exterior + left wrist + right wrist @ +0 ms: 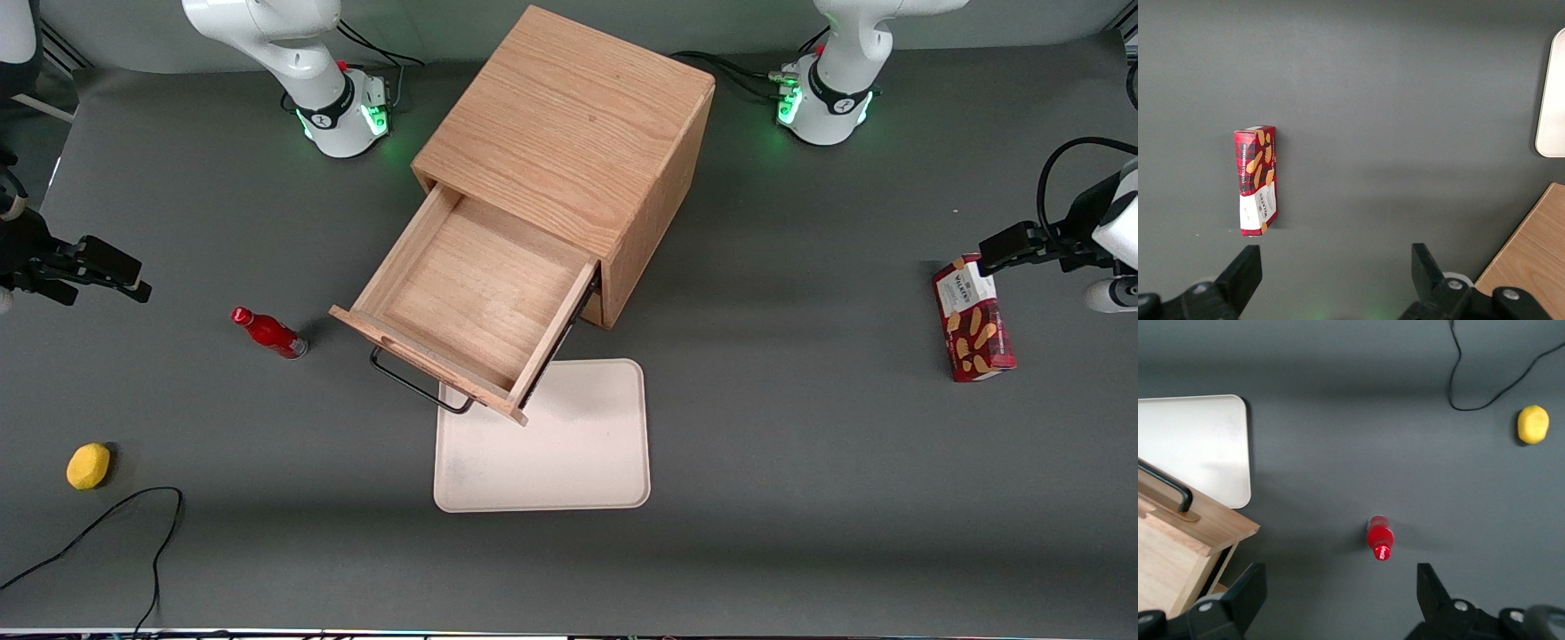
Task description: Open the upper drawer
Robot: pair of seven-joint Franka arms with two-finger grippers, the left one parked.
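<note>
Upper drawer (471, 307) fully extended, well apart from gripper (111, 267); fingers (1245, 593) spread, holding nothing. Risk: red bottle (269, 333) near drawer, toppled by careless sweeping.

White arm, black gripper (120, 276)

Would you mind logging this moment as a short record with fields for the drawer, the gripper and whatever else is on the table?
upper drawer: pulled well out of the cabinet, inside bare
handle: black bar on the drawer front, nothing gripping it
gripper: open, empty, apart from the drawer toward the working arm's end
tray: pale, flat on the table, partly under the drawer front
red bottle: standing beside the drawer
yellow object: nearer the front camera than the bottle
biscuit box: toward the parked arm's end
task status: drawer appears open
</note>
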